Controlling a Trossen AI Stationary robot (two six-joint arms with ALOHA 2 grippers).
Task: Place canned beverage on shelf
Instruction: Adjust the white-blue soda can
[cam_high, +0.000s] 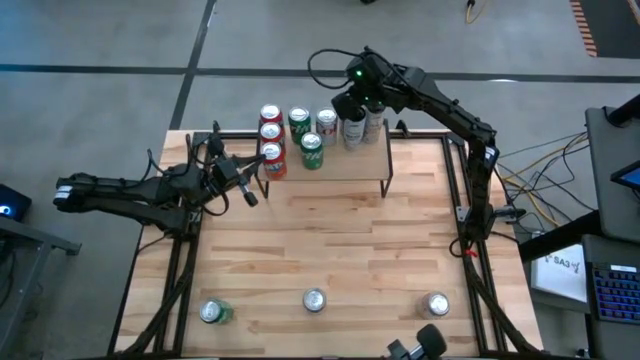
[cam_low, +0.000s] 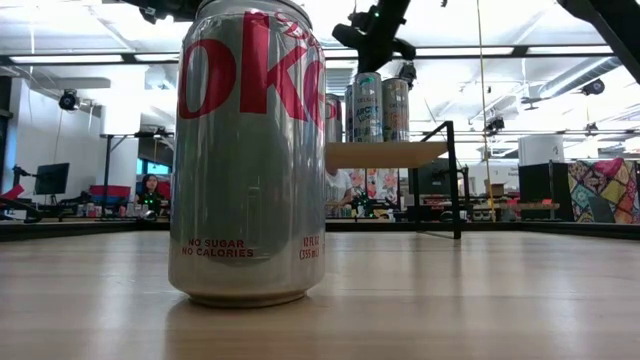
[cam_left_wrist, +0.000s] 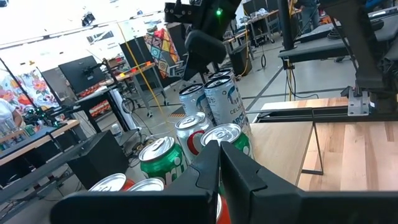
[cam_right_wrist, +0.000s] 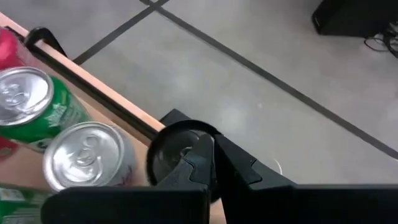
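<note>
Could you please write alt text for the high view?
Seen from above, the right gripper hovers over cans at the shelf's back right, while the left gripper sits beside its left end. Three cans stand along the table's near edge.

Shelf (cam_high: 345, 170) front right clear, back can-crowded

light: bright ceiling strips | glare: silver can (cam_low: 247, 150) sheen, tabletop (cam_low: 450, 300) reflections | shadows: soft
</note>
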